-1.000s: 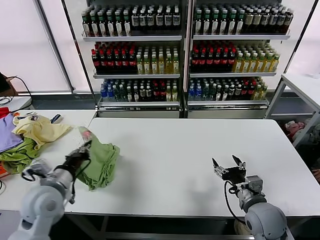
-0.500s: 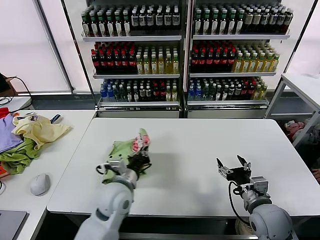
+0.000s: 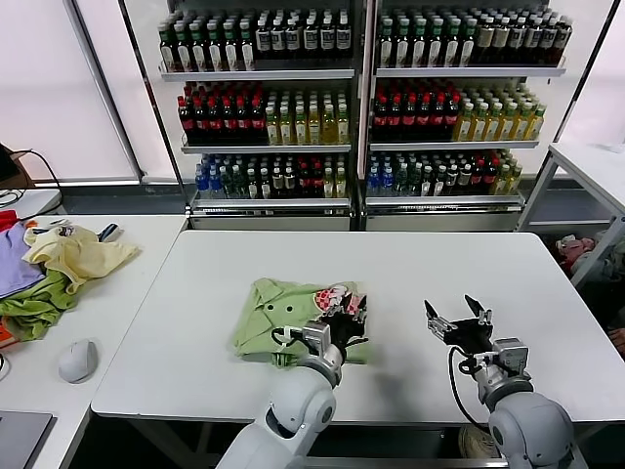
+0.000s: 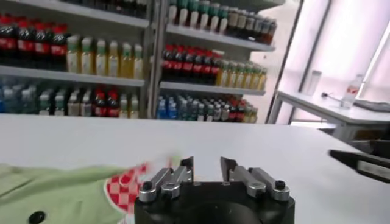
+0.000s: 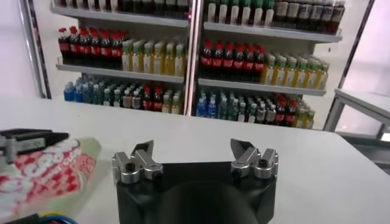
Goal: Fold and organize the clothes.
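Beside left gripper (image 4: pixel 207 164) fingers (image 4: pixel 180 173) — polo shirt (image 3: pixel 283 318)

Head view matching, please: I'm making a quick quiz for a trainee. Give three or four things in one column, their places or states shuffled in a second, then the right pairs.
1. polo shirt
2. left claw
3. right claw
4. yellow garment

A. on the side table to the left
B. open, above bare table, right of the shirt
C. lying in the middle of the white table
D. at the shirt's red-and-white print, fingers apart

Pairs: 1-C, 2-D, 3-B, 4-A
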You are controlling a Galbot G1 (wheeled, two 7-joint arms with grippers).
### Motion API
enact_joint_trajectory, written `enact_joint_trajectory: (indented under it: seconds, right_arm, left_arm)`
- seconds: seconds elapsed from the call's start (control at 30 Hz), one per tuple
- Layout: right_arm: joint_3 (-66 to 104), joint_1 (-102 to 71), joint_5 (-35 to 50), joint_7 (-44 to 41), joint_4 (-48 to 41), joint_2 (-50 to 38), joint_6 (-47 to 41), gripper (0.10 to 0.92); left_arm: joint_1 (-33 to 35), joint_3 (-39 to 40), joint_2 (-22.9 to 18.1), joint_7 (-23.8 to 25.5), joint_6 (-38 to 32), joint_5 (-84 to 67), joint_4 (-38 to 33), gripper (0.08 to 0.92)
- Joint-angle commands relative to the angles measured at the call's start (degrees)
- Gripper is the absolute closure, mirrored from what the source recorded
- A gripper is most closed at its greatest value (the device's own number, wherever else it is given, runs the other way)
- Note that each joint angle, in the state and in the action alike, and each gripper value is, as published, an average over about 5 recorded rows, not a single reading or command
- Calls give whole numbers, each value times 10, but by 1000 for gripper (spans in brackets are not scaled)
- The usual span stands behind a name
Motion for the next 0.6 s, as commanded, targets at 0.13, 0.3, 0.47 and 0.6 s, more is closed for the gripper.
enact_joint_trajectory:
  seconds: [0.13, 0.3, 0.47, 0.6]
  right_arm:
    - [-88, 54, 13, 37, -31, 29, 5, 203]
    - [-159, 109, 1, 65, -98, 74, 1, 203]
    - [-200, 183, 1, 89, -181, 122, -4, 203]
    - [-218, 240, -3, 110, -250, 163, -15, 203]
  left_arm:
    - [85, -58, 68, 25, -61, 3, -145, 441]
    - [141, -146, 108, 16, -84, 4, -189, 294]
    - [196, -208, 131, 8, -107, 7, -199, 193]
    - [229, -232, 135, 2, -126, 12, -203, 178]
